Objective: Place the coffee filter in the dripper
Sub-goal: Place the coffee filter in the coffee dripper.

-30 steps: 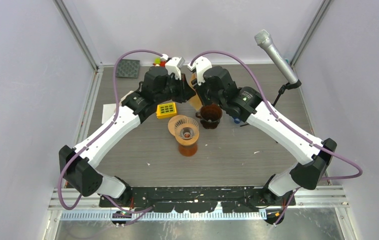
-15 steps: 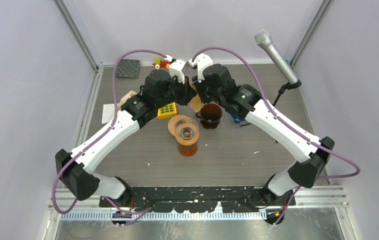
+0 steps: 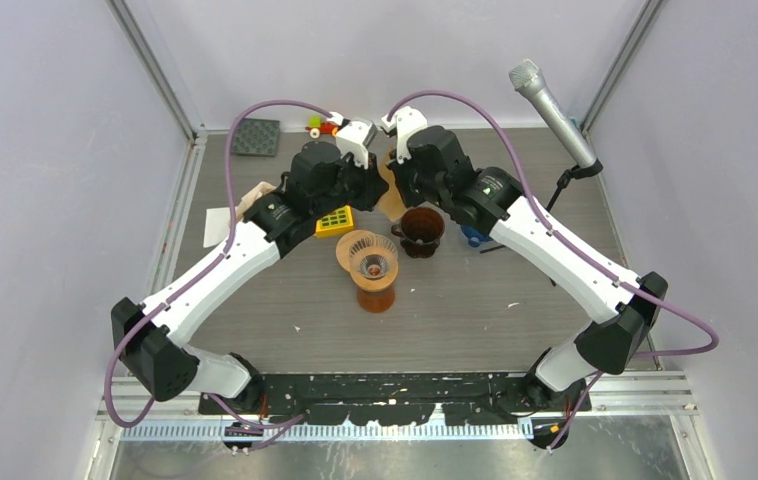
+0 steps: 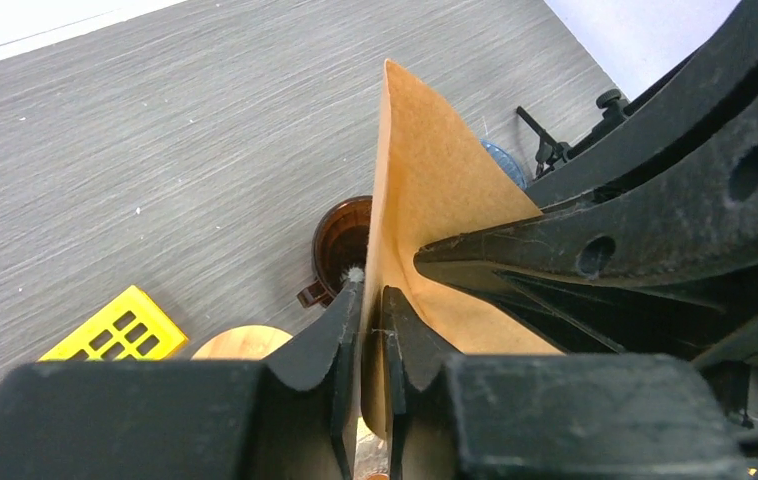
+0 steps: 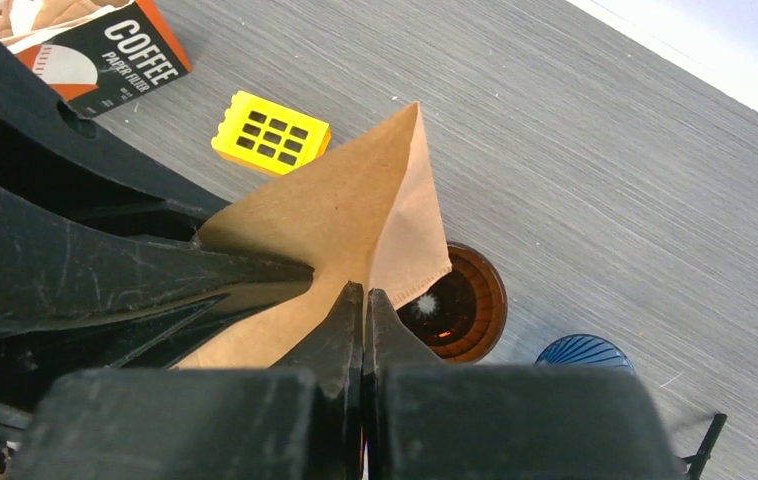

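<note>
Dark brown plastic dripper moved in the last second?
No. The dark brown plastic dripper holds its spot beside the amber glass carafe.

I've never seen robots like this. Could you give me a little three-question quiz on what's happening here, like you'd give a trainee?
1. True or false: the coffee filter already sits inside the dark brown dripper.
2. What pinches the filter? A) only the left gripper B) only the right gripper C) both.
3. What colour is the gridded block lying on the table?
Key: 1 false; 2 B; 3 yellow.
</note>
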Controlling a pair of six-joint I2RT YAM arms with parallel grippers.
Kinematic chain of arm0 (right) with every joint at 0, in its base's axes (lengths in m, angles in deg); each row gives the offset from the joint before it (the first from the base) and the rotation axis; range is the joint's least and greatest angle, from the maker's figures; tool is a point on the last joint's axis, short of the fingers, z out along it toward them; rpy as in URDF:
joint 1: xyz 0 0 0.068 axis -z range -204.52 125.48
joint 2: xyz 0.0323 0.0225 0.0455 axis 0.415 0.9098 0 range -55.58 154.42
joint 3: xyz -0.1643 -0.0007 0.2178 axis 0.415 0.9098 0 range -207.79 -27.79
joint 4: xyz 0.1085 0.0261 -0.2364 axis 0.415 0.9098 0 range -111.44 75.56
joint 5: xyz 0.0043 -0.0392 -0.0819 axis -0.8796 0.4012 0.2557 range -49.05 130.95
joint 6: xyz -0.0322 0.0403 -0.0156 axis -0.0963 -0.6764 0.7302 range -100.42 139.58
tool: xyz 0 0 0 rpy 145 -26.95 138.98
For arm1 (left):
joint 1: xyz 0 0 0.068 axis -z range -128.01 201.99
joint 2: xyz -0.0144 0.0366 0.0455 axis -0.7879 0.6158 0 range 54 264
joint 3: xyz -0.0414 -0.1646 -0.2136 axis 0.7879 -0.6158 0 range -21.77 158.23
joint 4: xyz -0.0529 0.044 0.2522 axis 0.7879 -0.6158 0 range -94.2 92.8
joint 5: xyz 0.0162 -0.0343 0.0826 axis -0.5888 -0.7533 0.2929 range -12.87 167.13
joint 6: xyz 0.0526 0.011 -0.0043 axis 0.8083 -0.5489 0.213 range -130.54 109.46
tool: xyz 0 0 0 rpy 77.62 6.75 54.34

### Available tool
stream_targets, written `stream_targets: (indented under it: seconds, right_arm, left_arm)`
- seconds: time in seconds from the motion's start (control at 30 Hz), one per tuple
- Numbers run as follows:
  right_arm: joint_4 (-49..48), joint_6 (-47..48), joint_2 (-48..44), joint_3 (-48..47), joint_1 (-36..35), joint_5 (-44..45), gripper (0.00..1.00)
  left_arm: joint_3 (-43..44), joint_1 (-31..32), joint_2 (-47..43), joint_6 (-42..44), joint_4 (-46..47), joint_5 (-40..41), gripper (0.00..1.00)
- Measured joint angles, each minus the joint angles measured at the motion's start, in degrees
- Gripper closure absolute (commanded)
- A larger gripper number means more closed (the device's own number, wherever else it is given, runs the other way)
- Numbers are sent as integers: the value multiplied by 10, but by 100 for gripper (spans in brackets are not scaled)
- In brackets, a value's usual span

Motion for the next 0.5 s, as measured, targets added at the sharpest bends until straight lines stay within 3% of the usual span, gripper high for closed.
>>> stream_targets:
  seconds: [0.23, 0.33, 0.4, 0.47, 0.5]
  right_arm:
    - [2, -2, 0, 0, 0, -12, 100]
    - [2, -2, 0, 0, 0, -15, 100]
    - [2, -2, 0, 0, 0, -18, 100]
    - [2, -2, 0, 0, 1, -23, 100]
    - [2, -2, 0, 0, 1, -24, 100]
  left_arm:
    - [4, 0, 2, -7, -1, 0, 72]
    - [6, 0, 2, -10, -1, 0, 71]
    - [6, 0, 3, -11, -1, -1, 79]
    - [6, 0, 4, -15, -1, -3, 97]
    - [6, 0, 5, -19, -1, -6, 100]
